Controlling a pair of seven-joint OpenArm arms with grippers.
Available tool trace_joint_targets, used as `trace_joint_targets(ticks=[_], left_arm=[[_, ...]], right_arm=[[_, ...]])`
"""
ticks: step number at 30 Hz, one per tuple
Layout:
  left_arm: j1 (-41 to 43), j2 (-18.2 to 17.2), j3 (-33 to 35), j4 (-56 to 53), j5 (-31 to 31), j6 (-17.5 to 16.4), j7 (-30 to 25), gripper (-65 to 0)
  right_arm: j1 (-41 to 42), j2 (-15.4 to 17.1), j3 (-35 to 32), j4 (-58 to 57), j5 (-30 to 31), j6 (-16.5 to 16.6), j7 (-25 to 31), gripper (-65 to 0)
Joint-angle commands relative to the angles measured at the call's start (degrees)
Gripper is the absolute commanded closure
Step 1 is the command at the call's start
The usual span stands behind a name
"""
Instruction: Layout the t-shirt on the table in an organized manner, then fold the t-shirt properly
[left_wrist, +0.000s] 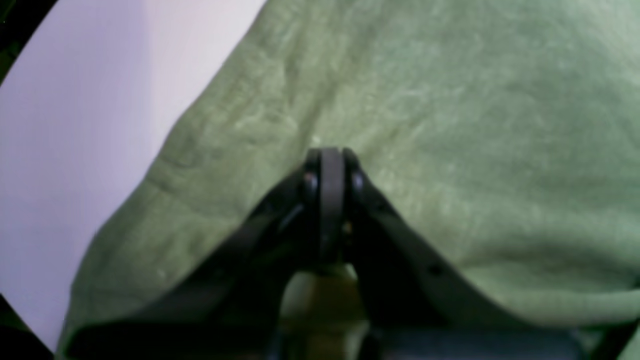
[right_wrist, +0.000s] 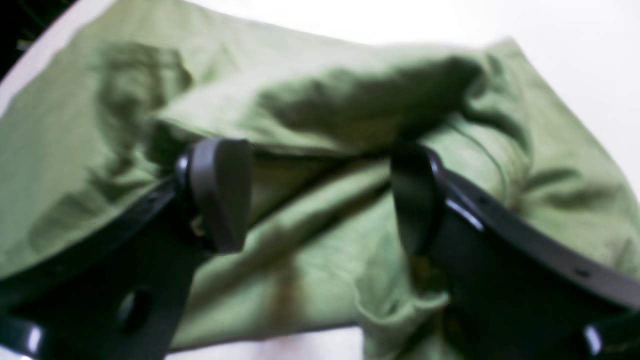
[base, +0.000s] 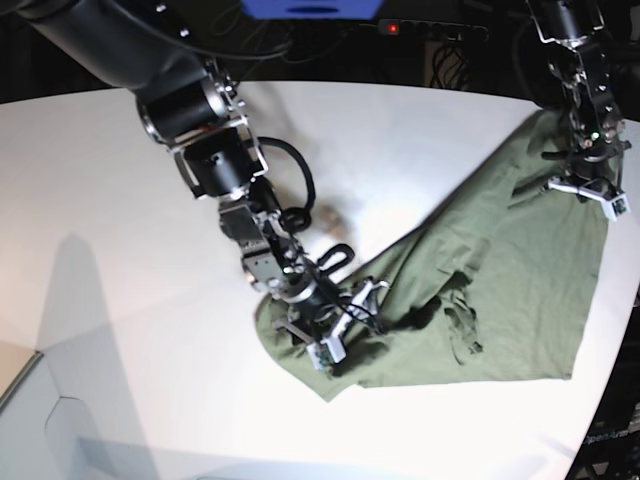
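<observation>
The olive-green t-shirt (base: 500, 280) lies rumpled on the right half of the white table (base: 120, 200), stretched from the far right towards the front middle. My left gripper (base: 585, 190) is at its far right end. In the left wrist view the left gripper (left_wrist: 331, 160) is shut, with the t-shirt's cloth (left_wrist: 475, 125) around and between its fingers. My right gripper (base: 340, 325) is at the shirt's near left corner. In the right wrist view the right gripper (right_wrist: 317, 195) is open, jaws wide apart over bunched folds of the t-shirt (right_wrist: 325, 100).
The table's right edge (base: 622, 330) runs close to the shirt. The table's front left edge (base: 20, 390) is curved. A power strip (base: 430, 28) with a red light and dark cables lie behind the table. White table (left_wrist: 75, 125) shows left of the left gripper.
</observation>
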Motion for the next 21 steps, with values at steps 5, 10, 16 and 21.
trace_joint_targets(ticks=[5, 10, 16, 21], left_arm=[[-0.1, -0.9, -0.3, 0.8, 0.0, 0.0, -0.3, -0.2], [-0.6, -1.1, 0.2, 0.3, 0.5, 0.0, -0.3, -0.2], [-0.8, -2.0, -0.2, 0.8, 0.5, 0.0, -0.3, -0.2], [-2.8, -2.8, -0.1, 0.2, 0.3, 0.0, -0.4, -0.2]], right_arm=[[2.7, -0.6, 0.1, -1.4, 0.4, 0.3, 6.6, -43.7], [2.6, -0.6, 0.1, -1.4, 0.4, 0.1, 6.4, -43.7], [-1.8, 0.7, -0.1, -1.5, 0.3, 0.1, 6.4, -43.6], [-5.2, 5.1, 0.1, -1.2, 0.4, 0.1, 6.7, -43.6]])
